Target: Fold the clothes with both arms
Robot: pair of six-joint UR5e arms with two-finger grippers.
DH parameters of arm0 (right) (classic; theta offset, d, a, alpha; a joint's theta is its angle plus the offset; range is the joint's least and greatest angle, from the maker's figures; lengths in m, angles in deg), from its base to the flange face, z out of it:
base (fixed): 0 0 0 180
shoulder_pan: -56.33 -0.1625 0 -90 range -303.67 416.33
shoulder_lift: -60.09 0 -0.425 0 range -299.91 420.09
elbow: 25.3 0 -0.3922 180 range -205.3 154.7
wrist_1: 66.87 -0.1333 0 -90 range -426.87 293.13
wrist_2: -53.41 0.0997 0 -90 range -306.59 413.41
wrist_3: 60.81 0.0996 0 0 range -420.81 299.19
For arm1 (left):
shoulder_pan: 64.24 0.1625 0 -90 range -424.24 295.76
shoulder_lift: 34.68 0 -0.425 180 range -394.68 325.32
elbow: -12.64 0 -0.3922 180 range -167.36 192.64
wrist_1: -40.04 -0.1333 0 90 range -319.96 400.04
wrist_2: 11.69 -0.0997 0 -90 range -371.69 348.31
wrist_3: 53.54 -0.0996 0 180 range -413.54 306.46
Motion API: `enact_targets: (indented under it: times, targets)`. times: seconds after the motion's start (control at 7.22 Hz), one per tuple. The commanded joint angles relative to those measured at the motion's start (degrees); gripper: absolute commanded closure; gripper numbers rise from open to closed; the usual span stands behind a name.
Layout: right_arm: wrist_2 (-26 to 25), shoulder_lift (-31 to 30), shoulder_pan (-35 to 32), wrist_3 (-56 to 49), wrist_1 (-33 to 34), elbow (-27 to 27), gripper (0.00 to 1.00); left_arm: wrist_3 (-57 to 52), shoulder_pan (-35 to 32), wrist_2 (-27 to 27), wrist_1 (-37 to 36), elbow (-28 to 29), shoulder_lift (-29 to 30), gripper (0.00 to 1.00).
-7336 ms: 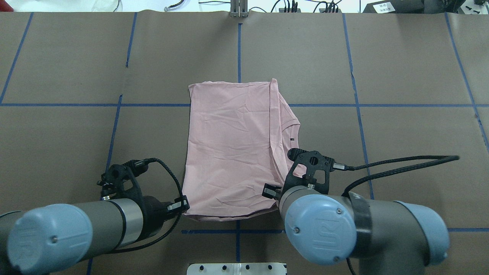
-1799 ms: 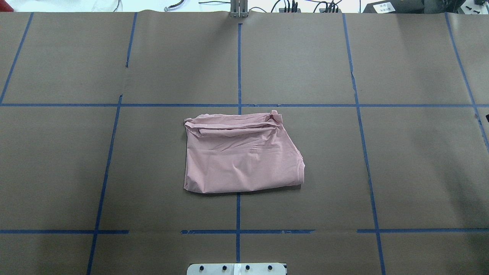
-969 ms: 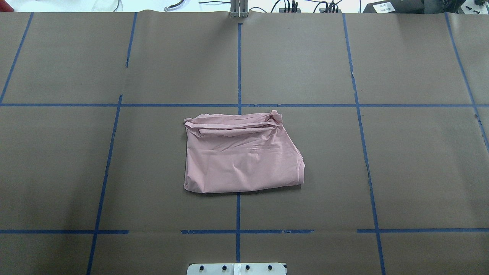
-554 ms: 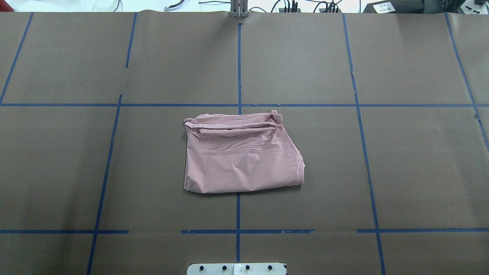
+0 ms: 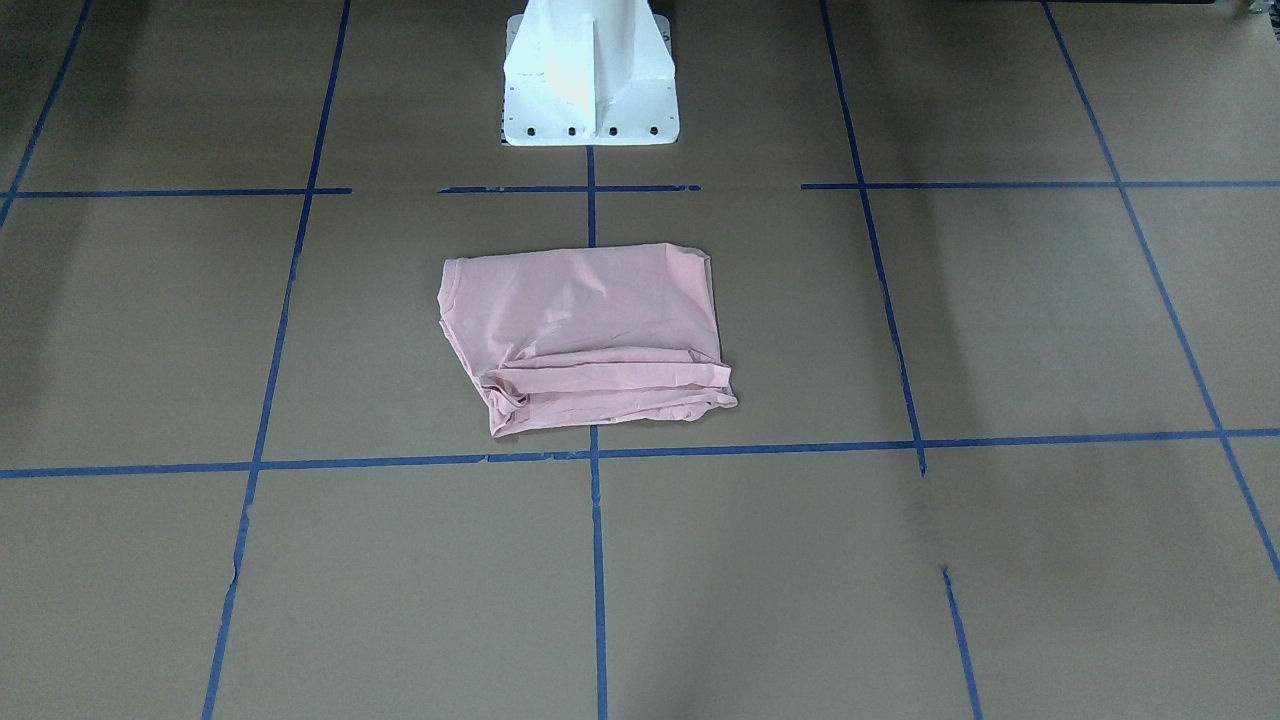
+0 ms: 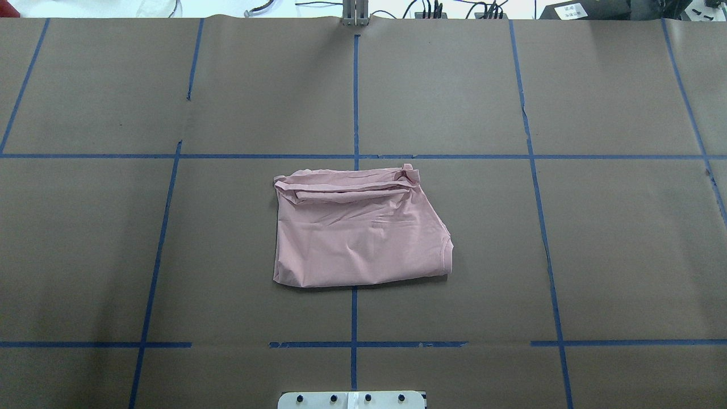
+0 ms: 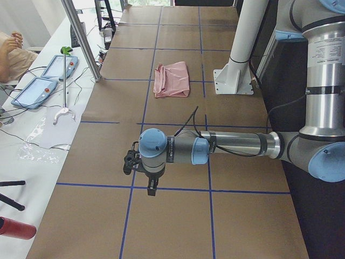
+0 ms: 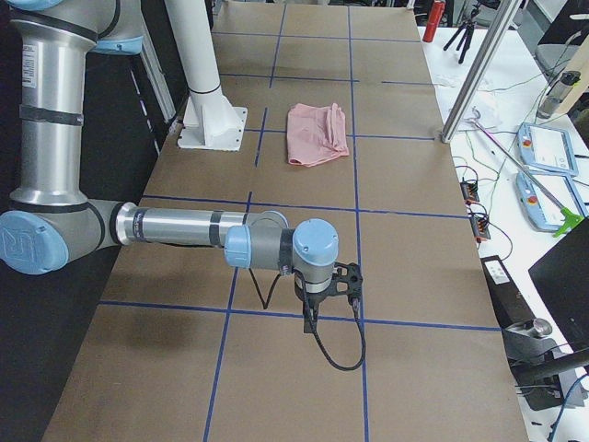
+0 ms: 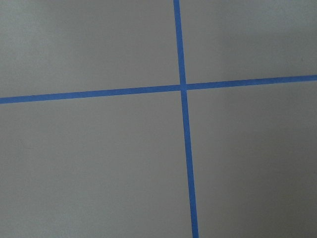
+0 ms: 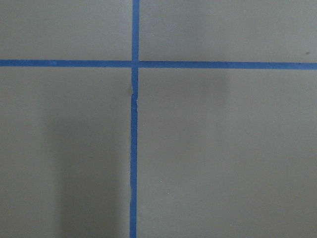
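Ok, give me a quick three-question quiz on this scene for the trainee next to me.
1. True or false: one of the arms is touching the pink T-shirt.
2. The T-shirt's bunched edge lies: A) on the side away from the white pedestal base; B) on the side towards it; C) under it.
3. What do both wrist views show besides the brown table cover?
Key: 1. False; the left arm and the right arm are both well apart from it. 2. A. 3. Crossing blue tape lines; no shirt.
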Motion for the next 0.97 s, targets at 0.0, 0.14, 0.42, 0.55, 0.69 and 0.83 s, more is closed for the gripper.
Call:
enact_targets:
  times: [0.0,0.14,0.42,0.55,0.69,0.83]
  targets:
    - [-0.4,-1.7,0.0,-0.1,-0.2,-0.7,0.00,0.1,0.0,0.0,1.9,0.0,0.0,0.00]
    - [-0.2,-1.8,0.0,-0.2,-0.2,-0.6,0.00,-0.1,0.0,0.0,2.0,0.1,-0.1,0.00]
    - [0.2,-2.1,0.0,0.0,-0.1,-0.6,0.00,0.0,0.0,0.0,1.7,0.2,-0.2,0.00]
    - [0.3,-2.1,0.0,0.0,-0.1,-0.5,0.00,0.0,0.0,0.0,1.7,0.2,-0.2,0.00]
    - [0.3,-2.1,0.0,-0.1,-0.1,-0.7,0.00,0.1,0.0,-0.1,1.8,0.5,-0.2,0.00]
    - [0.1,-2.1,0.0,-0.1,-0.1,-0.7,0.00,0.2,0.0,-0.1,1.8,0.4,-0.9,0.00]
